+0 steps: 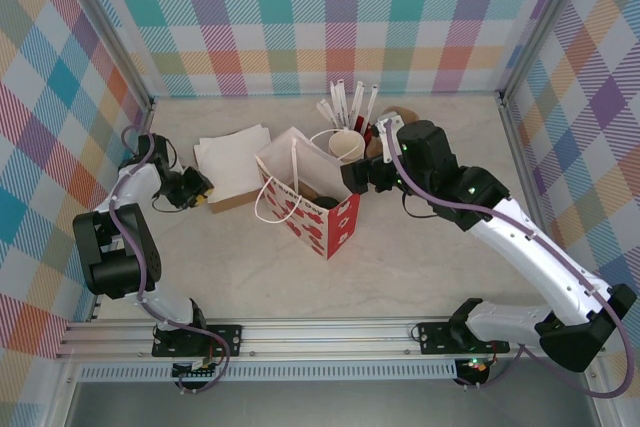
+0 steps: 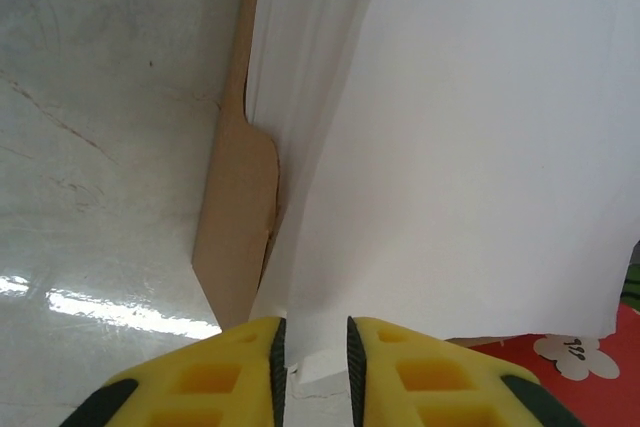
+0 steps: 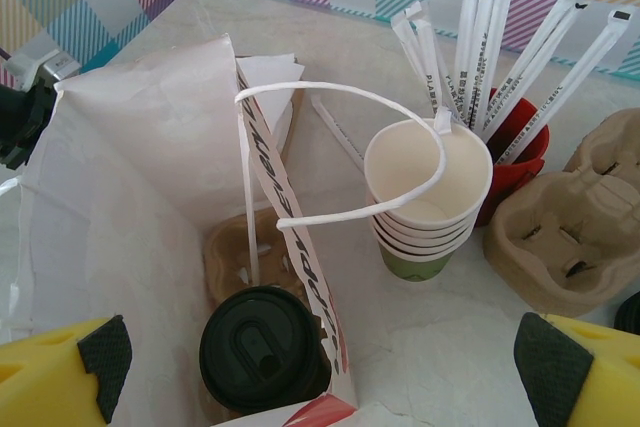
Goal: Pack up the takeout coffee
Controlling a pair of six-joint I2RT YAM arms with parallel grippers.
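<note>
The takeout coffee [image 3: 320,375] stands upright inside the white and red paper bag [image 1: 305,197], in a brown cup carrier [image 3: 232,247], capped by a black lid [image 3: 262,345]. Most of the cup's wall is hidden under that lid. My right gripper [image 3: 325,357] hangs over the bag's open mouth, jaws wide open and holding nothing. In the top view the right gripper [image 1: 360,179] sits at the bag's right side. My left gripper [image 2: 315,357] is low at the near edge of a white napkin stack [image 2: 450,147] on brown card [image 2: 238,217]. A narrow gap remains between its jaws, with a napkin corner lying in it.
A stack of empty green paper cups [image 3: 428,197] stands right of the bag. Behind it is a red cup of wrapped straws [image 3: 515,137], and brown pulp carriers [image 3: 565,217] lie to the right. The bag's white handle [image 3: 340,157] arches over the cup stack. Plaid walls enclose the table.
</note>
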